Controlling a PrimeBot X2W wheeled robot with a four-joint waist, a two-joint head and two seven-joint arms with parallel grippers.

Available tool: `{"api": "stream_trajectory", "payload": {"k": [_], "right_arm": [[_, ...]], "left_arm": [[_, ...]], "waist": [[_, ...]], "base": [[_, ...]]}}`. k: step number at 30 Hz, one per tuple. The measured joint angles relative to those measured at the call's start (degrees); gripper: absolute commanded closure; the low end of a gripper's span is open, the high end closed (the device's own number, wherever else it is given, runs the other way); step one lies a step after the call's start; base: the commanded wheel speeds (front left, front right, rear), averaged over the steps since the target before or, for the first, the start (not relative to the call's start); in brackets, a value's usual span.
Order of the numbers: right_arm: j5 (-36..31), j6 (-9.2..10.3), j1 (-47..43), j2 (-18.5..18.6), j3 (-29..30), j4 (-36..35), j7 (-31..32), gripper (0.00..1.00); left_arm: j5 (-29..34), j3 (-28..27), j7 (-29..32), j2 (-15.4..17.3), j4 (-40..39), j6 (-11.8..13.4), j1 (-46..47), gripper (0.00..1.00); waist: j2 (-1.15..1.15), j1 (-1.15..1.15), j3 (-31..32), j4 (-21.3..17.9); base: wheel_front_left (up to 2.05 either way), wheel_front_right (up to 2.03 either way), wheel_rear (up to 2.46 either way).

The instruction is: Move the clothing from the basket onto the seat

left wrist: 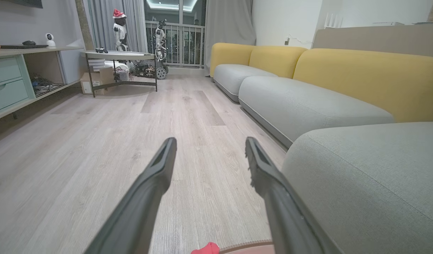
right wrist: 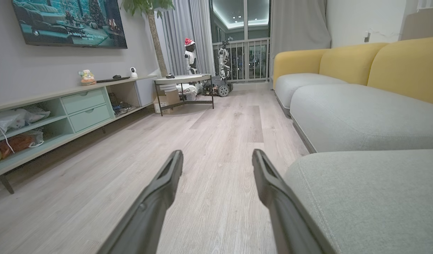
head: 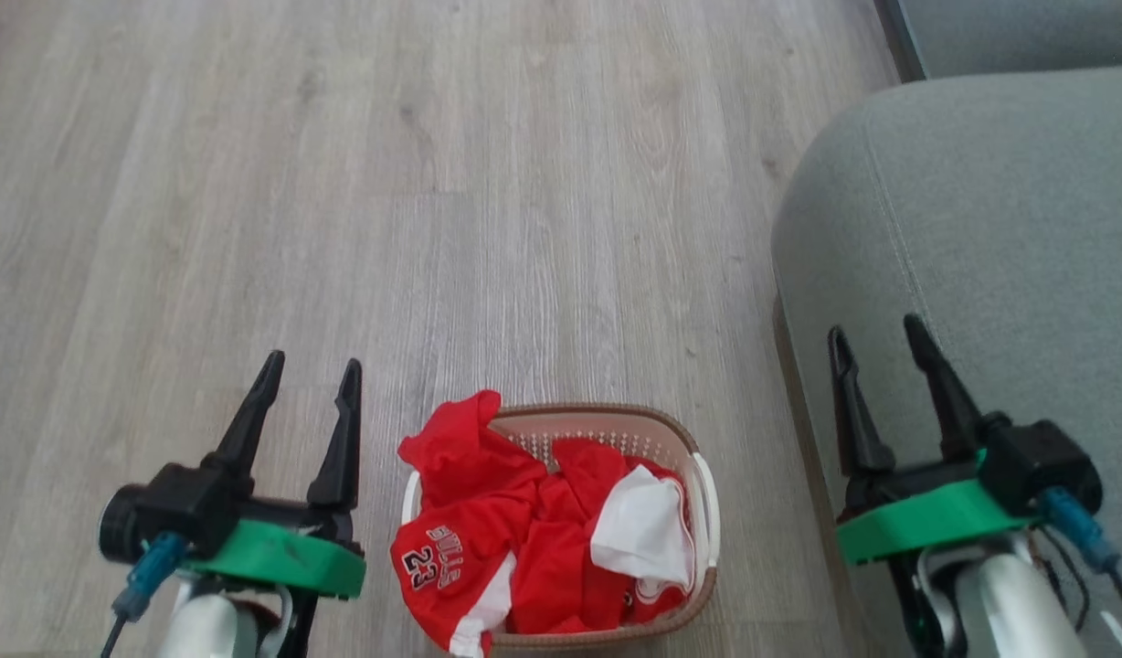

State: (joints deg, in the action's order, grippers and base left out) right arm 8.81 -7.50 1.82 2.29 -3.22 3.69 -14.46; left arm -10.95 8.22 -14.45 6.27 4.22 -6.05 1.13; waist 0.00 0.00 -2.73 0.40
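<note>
The basket (head: 704, 484) stands on the wooden floor at the bottom middle of the head view, piled with red and white clothing (head: 524, 521); a red jersey lettered "BULLS 23" hangs over its left rim. A tip of red cloth (left wrist: 206, 249) peeks in at the bottom of the left wrist view. The grey-green seat (head: 1000, 228) rises to the right of the basket. My left gripper (head: 310, 370) hangs open to the basket's left, holding nothing. Over the seat's left edge my right gripper (head: 876, 331) is open and empty too.
More grey seats with yellow backs (right wrist: 343, 109) run along the right. A low shelf unit with drawers (right wrist: 61, 113) lines the left wall. A small round table (right wrist: 183, 79) and standing robots (right wrist: 190, 56) are at the far end by the window.
</note>
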Motion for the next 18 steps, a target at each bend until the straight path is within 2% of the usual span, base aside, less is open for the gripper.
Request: {"api": "stream_trajectory", "payload": {"k": [8, 18], "right_arm": [[0.5, 0.00, 2.2, 0.0, 1.0, -1.3, 0.0, 0.00], [1.3, 0.00, 6.9, 0.0, 1.4, -2.6, 0.0, 0.00]], "left_arm": [[-0.8, 0.3, 0.0, -0.8, 1.7, -0.1, 3.4, 0.00], [-4.0, 2.3, 1.5, -0.6, 9.0, -0.9, 10.6, 0.00]], "waist": [[0.00, 0.00, -3.7, -1.2], [0.00, 0.00, -11.5, -3.1]], "base": [[0.00, 0.00, 0.00], [0.00, 0.00, 0.00]]}}
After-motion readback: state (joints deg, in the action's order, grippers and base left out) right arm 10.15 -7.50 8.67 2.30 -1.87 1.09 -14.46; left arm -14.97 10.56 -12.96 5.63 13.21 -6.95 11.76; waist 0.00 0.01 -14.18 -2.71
